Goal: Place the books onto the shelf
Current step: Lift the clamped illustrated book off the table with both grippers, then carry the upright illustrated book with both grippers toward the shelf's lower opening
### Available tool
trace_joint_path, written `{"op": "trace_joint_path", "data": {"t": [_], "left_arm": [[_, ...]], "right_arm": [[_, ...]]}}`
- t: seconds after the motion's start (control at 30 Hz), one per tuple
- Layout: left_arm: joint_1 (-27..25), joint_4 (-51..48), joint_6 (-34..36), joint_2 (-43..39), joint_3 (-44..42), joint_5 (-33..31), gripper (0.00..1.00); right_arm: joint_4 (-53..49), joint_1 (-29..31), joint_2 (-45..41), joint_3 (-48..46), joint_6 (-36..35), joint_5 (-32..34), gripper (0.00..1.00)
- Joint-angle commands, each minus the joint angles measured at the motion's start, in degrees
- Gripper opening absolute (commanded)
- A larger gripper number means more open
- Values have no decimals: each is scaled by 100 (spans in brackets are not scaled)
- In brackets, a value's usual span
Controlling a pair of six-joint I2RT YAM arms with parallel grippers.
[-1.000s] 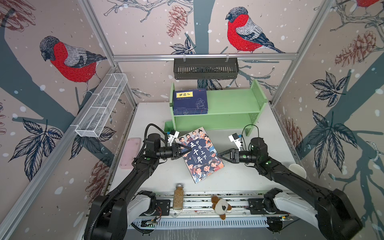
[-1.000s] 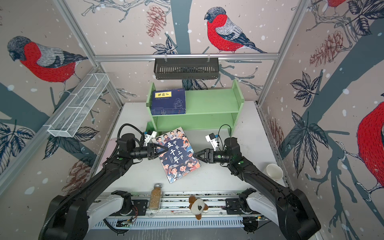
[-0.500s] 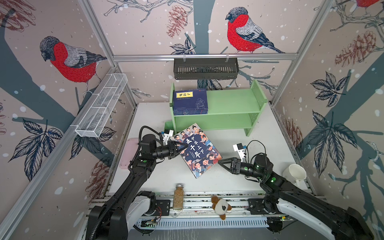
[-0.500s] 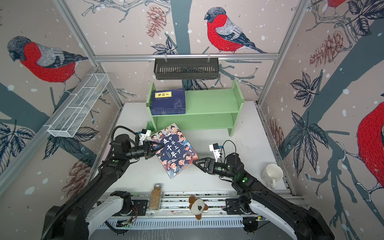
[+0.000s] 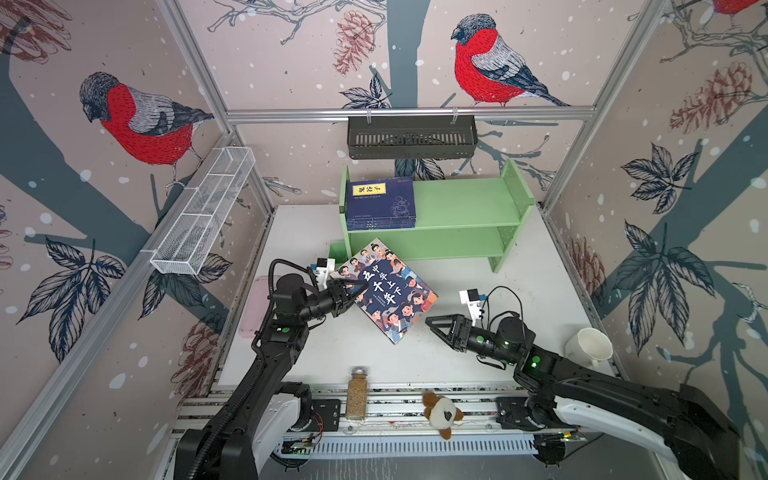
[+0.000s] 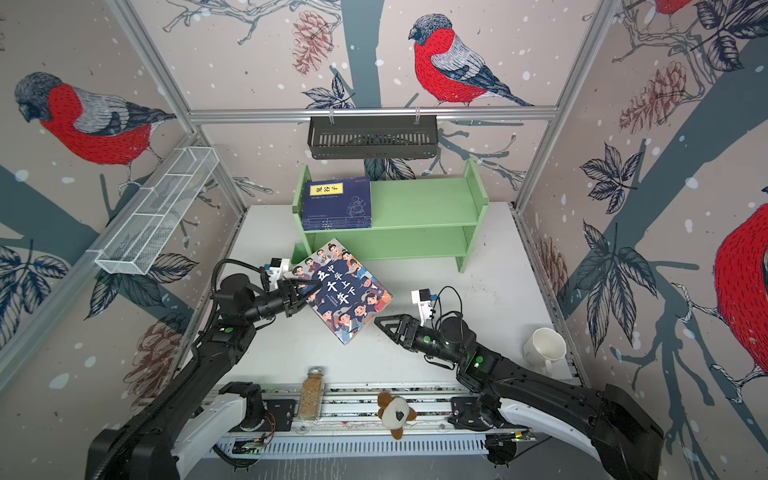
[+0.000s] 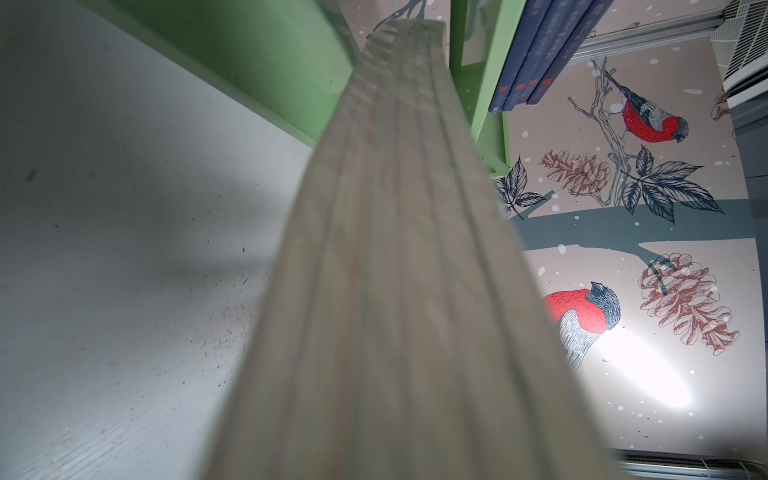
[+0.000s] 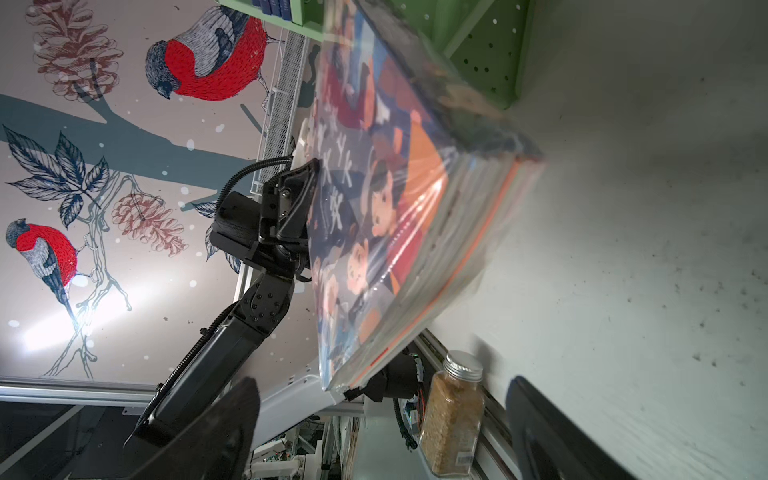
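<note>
The large cartoon-cover book [image 5: 388, 291] [image 6: 347, 293] hangs tilted above the table in front of the shelf. My left gripper [image 5: 348, 291] [image 6: 306, 293] is shut on its left edge. In the left wrist view the book's page edge [image 7: 395, 270] fills the middle and hides the fingers. My right gripper [image 5: 432, 324] [image 6: 380, 322] stands open and apart from the book's right corner, holding nothing. The right wrist view shows the book [image 8: 374, 208] beyond the open fingers [image 8: 224, 428]. The light green shelf [image 5: 465, 203] [image 6: 419, 203] carries a stack of navy-blue books [image 5: 380, 203] [image 6: 336, 203] on the left of its top board.
A spice jar [image 5: 357, 392] and a plush toy [image 5: 442, 411] sit on the front rail. A white mug [image 5: 588, 347] stands at the right table edge. A black slotted basket [image 5: 411, 135] hangs above the shelf, and a white wire basket [image 5: 203, 212] on the left wall.
My right gripper has moved toward the front and slightly left, is now clear of the book's right edge and has opened wider. My left gripper keeps its hold and has carried the book slightly toward the shelf.
</note>
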Motion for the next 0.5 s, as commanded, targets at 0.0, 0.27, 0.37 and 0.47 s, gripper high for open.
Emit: {"op": "trace_joint_path", "data": {"t": [0.0,0.27,0.37,0.47], "left_arm": [[1,1061,-109,-64,68,117,0],[5,1444,-437,-91,-156,26,0],[0,1847,-724,-64,-185,94,0],[2,2002,-940,-23,-175,111,0]], "right_arm": [[696,134,357,169,45,118,93],[1748,392,1174,451,-95,149,93],[1977,437,1436,505,-80,242,91],[2227,445,1655,553,-78,310,89]]}}
